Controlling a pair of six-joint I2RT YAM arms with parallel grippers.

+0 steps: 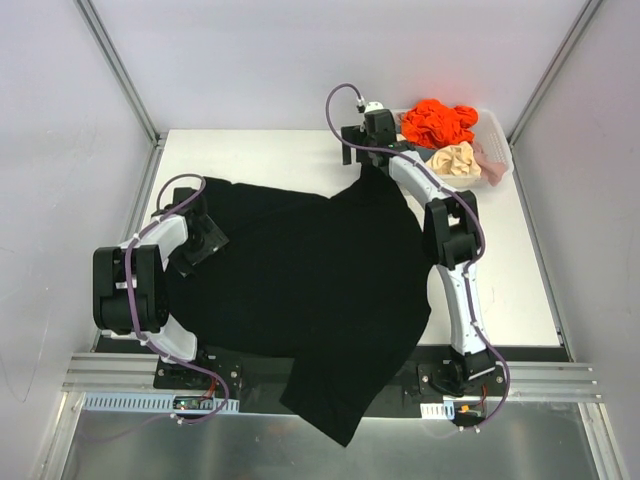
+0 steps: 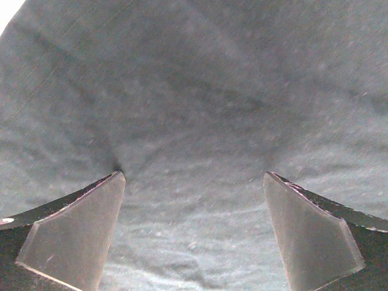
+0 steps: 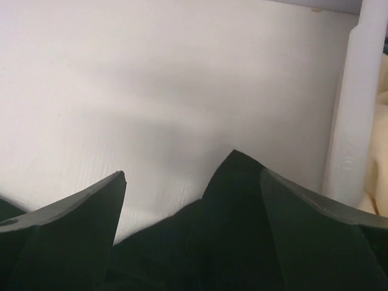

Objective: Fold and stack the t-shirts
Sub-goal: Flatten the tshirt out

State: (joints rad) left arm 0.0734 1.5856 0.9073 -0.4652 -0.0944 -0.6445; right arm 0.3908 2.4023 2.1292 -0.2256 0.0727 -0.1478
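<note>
A large black t-shirt (image 1: 320,290) lies spread over most of the white surface (image 1: 260,155), fairly flat with soft wrinkles. Its left edge reaches nearly to the left side, and its right edge stops short of the right side, leaving a bare strip there. One corner hangs off the near edge, past the metal rail (image 1: 560,378) between the two arm bases. Another corner rises to a point toward the far edge. The left gripper (image 2: 193,176) sits low over the shirt's left part with its fingers (image 2: 79,230) wide apart. Only black cloth shows under and between them, and the cloth puckers slightly at one fingertip. The right gripper (image 3: 193,173) is at the shirt's far pointed corner, also spread wide, with the tip of cloth lying between its fingers but not pinched. Bare surface stretches beyond it to the back wall and off to the left. The wall of a white basket (image 1: 497,172) stands just beside this gripper on its right. In the basket, at the far right corner, an orange shirt (image 1: 437,122), a cream shirt (image 1: 455,160) and a pink shirt (image 1: 490,152) lie bunched together, touching one another.
</note>
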